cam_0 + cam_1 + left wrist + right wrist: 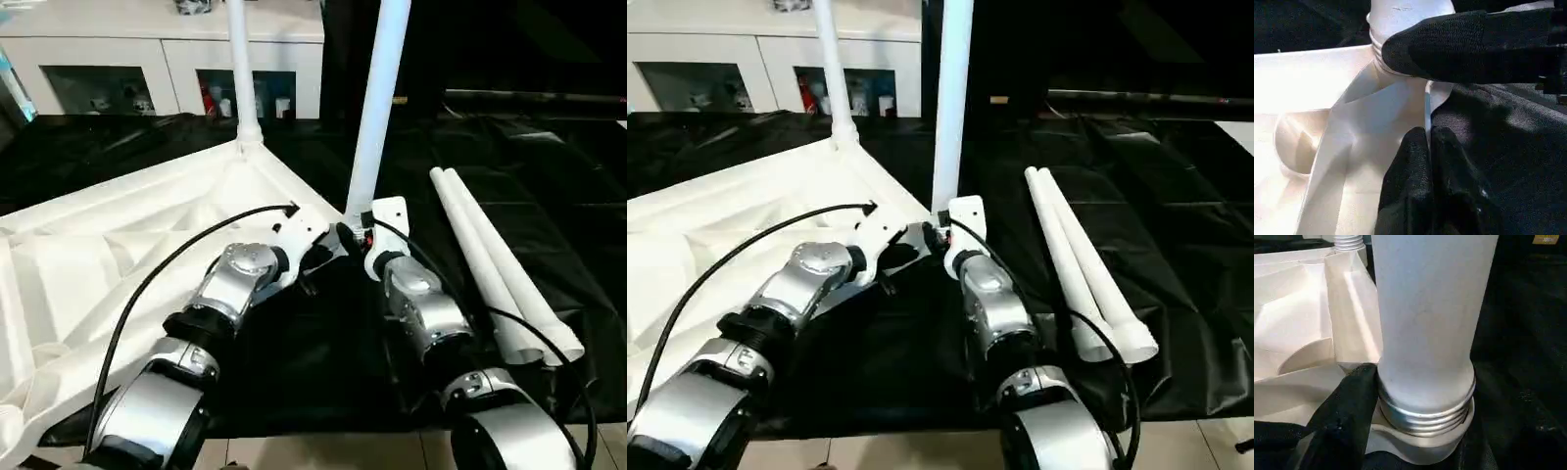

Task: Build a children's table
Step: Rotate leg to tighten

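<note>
While right tool (355, 231) clamped the leg (377, 108), threads (1425, 413) sat exposed; left tool (1425, 147), pinching tabletop (118, 255) rim, risked cross-threading.

Black-draped table (509, 176), white glass-door cabinet (118, 59) behind it, small items inside

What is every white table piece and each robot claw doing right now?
White plastic ribbed tabletop: lying upside down on the black cloth.
Far white tube leg: standing upright in its corner socket.
Near white tube leg: upright, threaded end only partly in its socket.
Two spare white tube legs: lying side by side on the cloth.
Left claw: pinching the tabletop's edge.
Right claw: at the near leg's base.
</note>
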### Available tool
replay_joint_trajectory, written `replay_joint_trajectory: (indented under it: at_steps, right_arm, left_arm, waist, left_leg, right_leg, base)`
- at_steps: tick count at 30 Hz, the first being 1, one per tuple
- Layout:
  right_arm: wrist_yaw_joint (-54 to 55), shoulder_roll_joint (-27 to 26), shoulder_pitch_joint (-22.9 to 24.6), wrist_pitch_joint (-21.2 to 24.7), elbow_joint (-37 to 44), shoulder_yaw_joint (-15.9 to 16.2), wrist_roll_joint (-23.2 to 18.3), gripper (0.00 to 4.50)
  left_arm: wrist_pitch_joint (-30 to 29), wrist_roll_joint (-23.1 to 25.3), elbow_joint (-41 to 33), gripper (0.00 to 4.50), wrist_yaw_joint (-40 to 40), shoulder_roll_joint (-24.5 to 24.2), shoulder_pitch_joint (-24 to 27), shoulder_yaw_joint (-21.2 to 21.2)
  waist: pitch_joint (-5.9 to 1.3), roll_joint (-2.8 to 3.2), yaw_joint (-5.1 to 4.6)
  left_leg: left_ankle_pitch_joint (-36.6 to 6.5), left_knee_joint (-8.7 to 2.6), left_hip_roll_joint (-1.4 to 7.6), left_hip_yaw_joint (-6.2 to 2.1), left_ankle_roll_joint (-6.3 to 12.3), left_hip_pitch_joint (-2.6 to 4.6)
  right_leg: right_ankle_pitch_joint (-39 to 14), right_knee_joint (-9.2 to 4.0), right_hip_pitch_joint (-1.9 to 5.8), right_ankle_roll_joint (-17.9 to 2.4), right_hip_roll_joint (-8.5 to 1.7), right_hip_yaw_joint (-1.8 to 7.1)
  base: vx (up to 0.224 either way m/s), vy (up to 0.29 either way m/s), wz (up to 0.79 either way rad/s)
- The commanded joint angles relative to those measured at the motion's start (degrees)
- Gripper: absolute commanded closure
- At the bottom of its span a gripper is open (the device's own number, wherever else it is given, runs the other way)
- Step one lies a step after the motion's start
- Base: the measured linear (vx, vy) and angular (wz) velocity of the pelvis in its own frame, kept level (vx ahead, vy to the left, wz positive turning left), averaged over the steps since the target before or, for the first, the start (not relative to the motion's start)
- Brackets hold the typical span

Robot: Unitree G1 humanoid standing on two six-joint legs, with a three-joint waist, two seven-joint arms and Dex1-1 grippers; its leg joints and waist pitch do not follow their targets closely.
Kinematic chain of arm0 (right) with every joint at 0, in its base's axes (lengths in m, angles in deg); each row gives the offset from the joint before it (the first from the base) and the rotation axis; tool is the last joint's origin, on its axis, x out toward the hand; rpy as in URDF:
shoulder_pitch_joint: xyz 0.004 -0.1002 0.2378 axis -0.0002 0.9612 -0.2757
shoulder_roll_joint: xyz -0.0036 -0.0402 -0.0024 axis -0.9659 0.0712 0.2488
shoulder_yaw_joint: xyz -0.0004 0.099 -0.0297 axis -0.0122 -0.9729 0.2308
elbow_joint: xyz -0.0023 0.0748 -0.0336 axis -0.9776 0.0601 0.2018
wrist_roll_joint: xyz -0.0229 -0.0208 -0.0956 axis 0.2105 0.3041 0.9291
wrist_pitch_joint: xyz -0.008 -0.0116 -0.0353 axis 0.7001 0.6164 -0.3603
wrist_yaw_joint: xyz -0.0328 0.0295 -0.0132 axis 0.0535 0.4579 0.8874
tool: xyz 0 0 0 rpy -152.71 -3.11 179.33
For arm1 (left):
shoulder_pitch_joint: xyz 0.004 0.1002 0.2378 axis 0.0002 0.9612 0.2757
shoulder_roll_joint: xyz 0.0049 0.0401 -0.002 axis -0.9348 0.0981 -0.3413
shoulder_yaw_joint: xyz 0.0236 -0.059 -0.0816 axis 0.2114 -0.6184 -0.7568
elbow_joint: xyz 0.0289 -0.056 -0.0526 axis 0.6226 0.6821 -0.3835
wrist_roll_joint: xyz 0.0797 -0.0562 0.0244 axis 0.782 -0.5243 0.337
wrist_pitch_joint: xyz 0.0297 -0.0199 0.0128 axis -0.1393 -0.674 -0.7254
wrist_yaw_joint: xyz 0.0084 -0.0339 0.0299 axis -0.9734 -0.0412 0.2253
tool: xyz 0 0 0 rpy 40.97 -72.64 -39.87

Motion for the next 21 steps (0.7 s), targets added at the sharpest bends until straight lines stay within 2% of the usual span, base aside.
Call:
replay_joint_trajectory:
  at_steps: [1, 4, 7, 10, 14, 16, 21]
  right_arm:
    - [-2.0, 0.5, 0.4, -2.0, 0.0, -0.1, -0.3, 1.08]
    - [-6.4, 3.0, 1.1, -2.8, 1.8, 0.4, -0.7, 0.87]
    - [-11.9, 6.1, 2.0, -1.1, 4.3, 1.4, -1.0, 0.61]
    - [-20.8, 10.6, 4.0, 2.1, 8.9, 3.2, -1.3, 0.61]
    - [-29.5, 13.8, 6.2, 4.4, 13.2, 5.3, -2.3, 0.61]
    - [-36.0, 16.6, 8.2, 5.7, 16.7, 7.9, -2.6, 0.61]
    - [-40.2, 18.5, 9.8, 8.0, 19.7, 9.1, -3.7, 0.61]
  left_arm:
    - [2.7, -0.6, 0.6, 4.50, -3.2, 0.4, 1.1, 1.0]
    - [4.0, -1.6, -0.4, 4.50, -5.9, -1.5, 2.2, 0.6]
    - [5.1, -2.2, -1.3, 4.50, -9.4, -3.8, 3.2, 0.4]
    - [6.9, -3.5, -2.6, 4.50, -14.4, -6.5, 4.3, 0.0]
    - [7.9, -5.7, -4.8, 4.50, -20.5, -8.5, 5.4, -0.4]
    - [7.5, -7.3, -7.3, 4.50, -26.0, -10.5, 6.6, -0.2]
    - [6.8, -7.8, -9.0, 4.50, -29.8, -12.2, 7.6, -0.1]
  waist:
    - [-3.89, -0.53, 0.04]
    - [-3.83, -0.58, 0.13]
    - [-3.81, -0.66, 0.23]
    - [-3.79, -0.72, 0.23]
    - [-3.75, -0.73, 0.26]
    - [-3.74, -0.73, 0.27]
    - [-3.60, -0.79, 0.25]
  left_leg:
    - [-7.0, -4.00, 1.53, -0.18, 2.82, -0.28]
    - [-6.5, -3.93, 1.47, -0.11, 3.66, -0.34]
    - [-6.3, -3.92, 1.59, -0.09, 4.12, -0.33]
    - [-6.0, -3.89, 1.63, -0.11, 4.71, -0.44]
    - [-7.0, -3.93, 1.69, -0.14, 4.91, -0.40]
    - [-6.7, -3.92, 1.79, -0.13, 4.96, -0.39]
    - [-7.9, -4.04, 1.89, -0.08, 4.40, -0.32]
  right_leg:
    - [-11.1, -4.07, 3.47, -9.6, -3.64, 3.16]
    - [-10.6, -4.01, 3.54, -10.1, -3.63, 3.12]
    - [-10.5, -3.95, 3.54, -10.0, -3.59, 3.16]
    - [-9.6, -3.84, 3.63, -10.2, -3.56, 3.18]
    - [-10.0, -3.87, 3.70, -10.5, -3.57, 3.18]
    - [-10.0, -3.83, 3.64, -10.7, -3.61, 3.18]
    - [-12.6, -4.06, 3.46, -10.6, -3.57, 3.17]
  base:
    - [0.000, 0.000, 0.00]
    - [0.000, 0.000, 0.00]
    - [0.000, 0.000, 0.00]
    - [0.000, 0.000, 0.00]
    - [0.000, 0.000, 0.00]
    - [0.000, 0.000, 0.00]
    - [0.000, 0.000, 0.00]
